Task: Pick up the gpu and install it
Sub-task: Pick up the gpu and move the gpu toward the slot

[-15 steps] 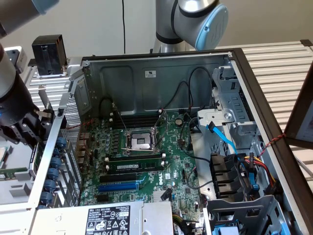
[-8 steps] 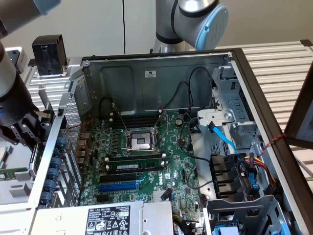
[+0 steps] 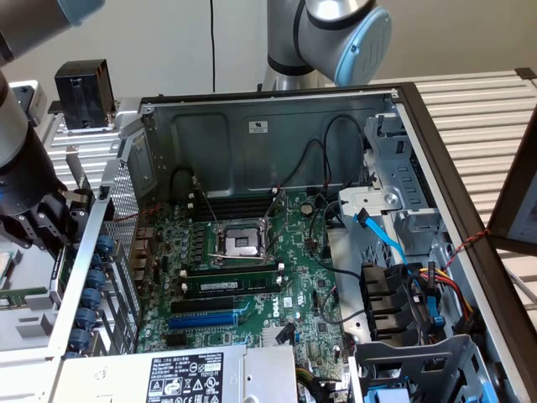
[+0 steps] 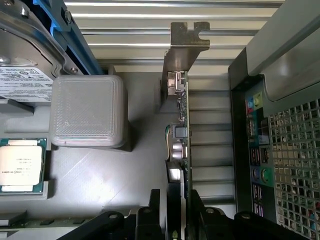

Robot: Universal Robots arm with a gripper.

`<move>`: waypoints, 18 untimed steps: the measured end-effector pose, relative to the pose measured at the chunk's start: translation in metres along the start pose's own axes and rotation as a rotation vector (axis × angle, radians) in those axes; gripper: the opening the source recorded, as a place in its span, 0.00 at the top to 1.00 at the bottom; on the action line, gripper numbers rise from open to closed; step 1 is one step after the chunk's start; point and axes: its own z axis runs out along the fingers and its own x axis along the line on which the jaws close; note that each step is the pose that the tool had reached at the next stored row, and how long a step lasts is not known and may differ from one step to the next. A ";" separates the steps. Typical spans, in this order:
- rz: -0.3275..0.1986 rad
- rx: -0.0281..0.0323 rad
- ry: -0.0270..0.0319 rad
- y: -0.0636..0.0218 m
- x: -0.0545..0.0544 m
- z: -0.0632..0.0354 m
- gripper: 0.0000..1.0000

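The gpu [image 4: 183, 115] stands edge-on in the wrist view: a thin green card with a black shroud on one side and a metal end bracket [image 4: 187, 45] at its far end. My gripper [image 4: 175, 215] is shut on the card's near end, one black finger [image 4: 150, 215] on each side. In the exterior view my gripper [image 3: 42, 222] hangs outside the open computer case, at the exterior view's left, beside the perforated rear wall [image 3: 126, 252]. Inside the case lies the green motherboard [image 3: 310, 269] with a blue expansion slot [image 3: 204, 320].
A translucent square block [image 4: 87, 110] and a CPU chip [image 4: 20, 165] sit on the grey tray beside the card. The case's rear port panel [image 4: 257, 150] is close on the card's other side. Cables, drive bays [image 3: 403, 311] and a power supply [image 3: 176, 374] crowd the case.
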 end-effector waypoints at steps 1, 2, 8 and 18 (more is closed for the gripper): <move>0.000 -0.0025 0.0000 -0.0002 0.000 0.0001 0.65; 0.000 -0.0064 0.0001 -0.0006 0.000 0.0000 0.65; 0.000 -0.0080 0.0002 -0.0021 0.000 -0.0002 0.65; 0.000 -0.0080 0.0001 -0.0022 -0.002 -0.0001 0.65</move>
